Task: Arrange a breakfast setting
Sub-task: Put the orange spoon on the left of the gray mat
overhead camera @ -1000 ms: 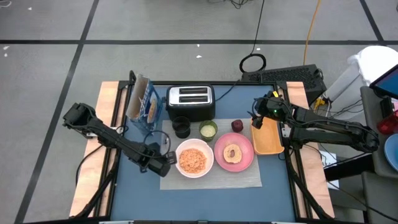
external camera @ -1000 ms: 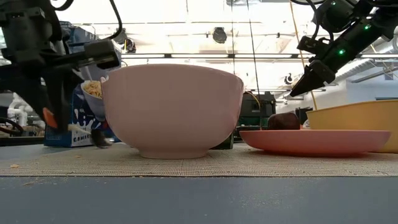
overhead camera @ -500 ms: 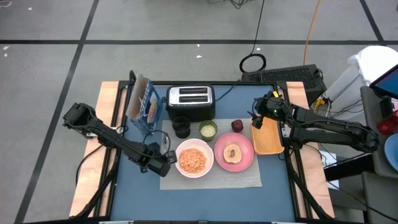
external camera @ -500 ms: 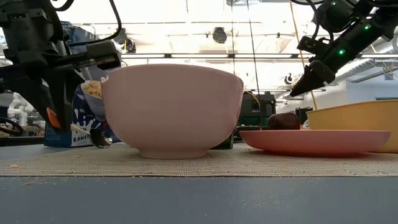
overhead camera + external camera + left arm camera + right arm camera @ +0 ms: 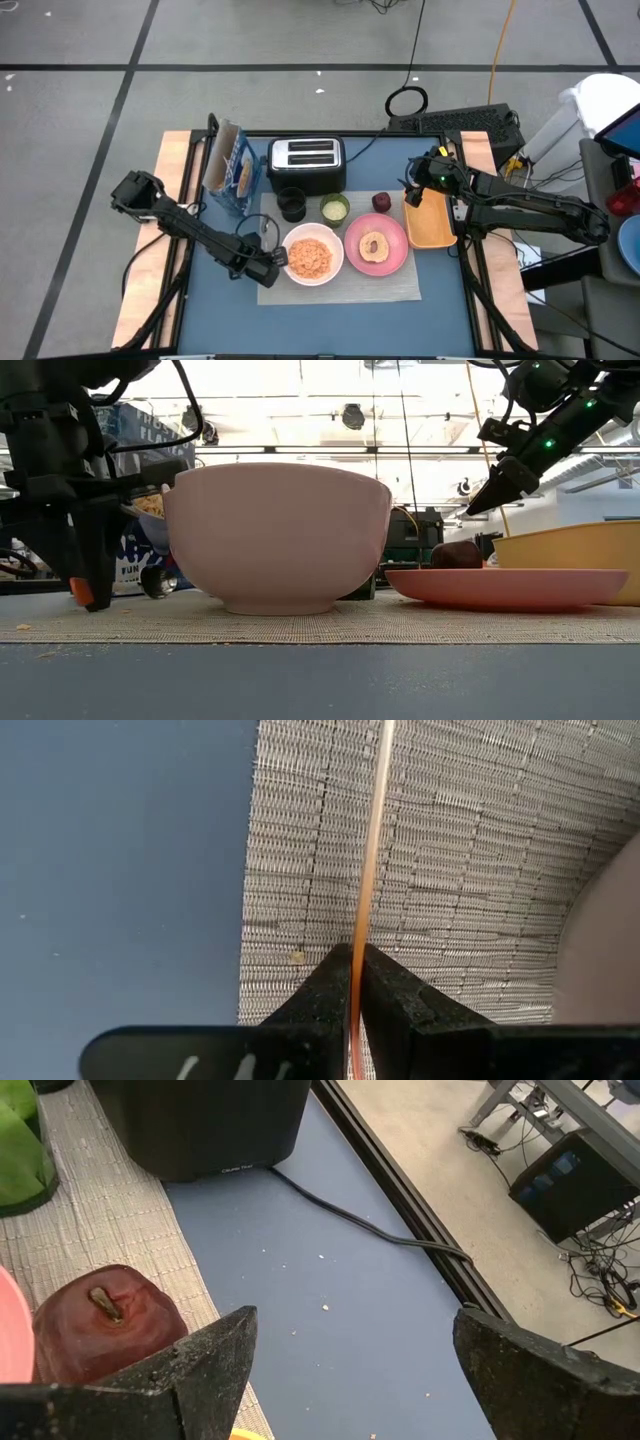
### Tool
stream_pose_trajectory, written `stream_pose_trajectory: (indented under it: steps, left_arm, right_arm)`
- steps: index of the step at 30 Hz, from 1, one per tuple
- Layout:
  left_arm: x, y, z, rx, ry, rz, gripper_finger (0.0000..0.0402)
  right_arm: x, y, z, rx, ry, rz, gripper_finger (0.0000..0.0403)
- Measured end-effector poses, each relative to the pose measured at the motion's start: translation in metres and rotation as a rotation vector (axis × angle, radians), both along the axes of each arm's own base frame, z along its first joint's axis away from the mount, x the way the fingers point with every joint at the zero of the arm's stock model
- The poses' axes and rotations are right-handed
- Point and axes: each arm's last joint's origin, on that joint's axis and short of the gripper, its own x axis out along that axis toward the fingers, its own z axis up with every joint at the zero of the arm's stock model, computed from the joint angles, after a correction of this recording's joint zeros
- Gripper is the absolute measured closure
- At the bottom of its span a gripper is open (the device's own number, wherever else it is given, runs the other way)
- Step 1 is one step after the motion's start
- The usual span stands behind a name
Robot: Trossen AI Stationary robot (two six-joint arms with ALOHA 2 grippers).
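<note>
**Left gripper holds the spoon by the bowl**

Some things are hard to see. In the left wrist view the red-handled spoon [image 5: 366, 870] is only a thin red line, and its round end is cut off. In the low view the white round bowl [image 5: 277, 535] is so big that it hides the small green cup and the black cup. The blue cereal box [image 5: 150, 510] peeks out behind the left arm. From above, the spoon is too small to make out.

The left gripper [image 5: 272, 259] is squeezed tight on the spoon handle. It sits low over the edge of the grey rectangular mat [image 5: 340, 285], and the bowl [image 5: 312, 256] full of cereal is just beside it. In the low view the left gripper [image 5: 85, 595] reaches down to the mat, with the shiny spoon end [image 5: 157, 581] near the bowl.

Past the bowl from this gripper lies the pink round plate [image 5: 376, 245] with a round bun on it. The black cup [image 5: 292, 204] and small green cup [image 5: 335, 209] stand on the far side of the mat, in front of the toaster [image 5: 306, 164]. The cereal box [image 5: 226, 166] stands beside the toaster.

The right gripper [image 5: 414, 188] waits with its fingers [image 5: 205, 1363] wide apart and nothing in them. It hangs above the orange tray [image 5: 431, 220], with a dark red apple [image 5: 105, 1325] just beside it on the mat
</note>
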Motion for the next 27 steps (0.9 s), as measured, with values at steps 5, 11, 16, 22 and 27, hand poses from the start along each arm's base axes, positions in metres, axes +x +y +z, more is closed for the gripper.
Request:
stream_pose_trajectory:
  steps: [5,11,16,22,27]
  left_arm:
    - [-0.0004,0.0001,-0.0001,0.005,0.006,-0.020,0.0378]
    - [-0.0005,0.0001,-0.0001,0.005,0.007,-0.022,0.0378]
    - [-0.0006,0.0000,-0.0002,0.000,0.010,-0.024,0.0372]
    - [-0.0003,-0.0007,0.0001,-0.026,0.019,-0.029,0.0327]
    - [-0.0005,-0.0010,0.0002,-0.034,0.023,-0.026,0.0308]
  right_arm:
    - [0.0000,-0.0001,0.0001,0.000,-0.001,-0.001,0.0078]
    - [0.0000,-0.0001,0.0000,0.000,0.000,-0.001,0.0078]
    - [0.0000,0.0000,0.0000,0.000,0.000,0.000,0.0078]
    - [0.0000,0.0000,0.0000,0.000,0.000,-0.001,0.0078]
    - [-0.0001,0.0000,0.0000,0.000,0.000,-0.001,0.0078]
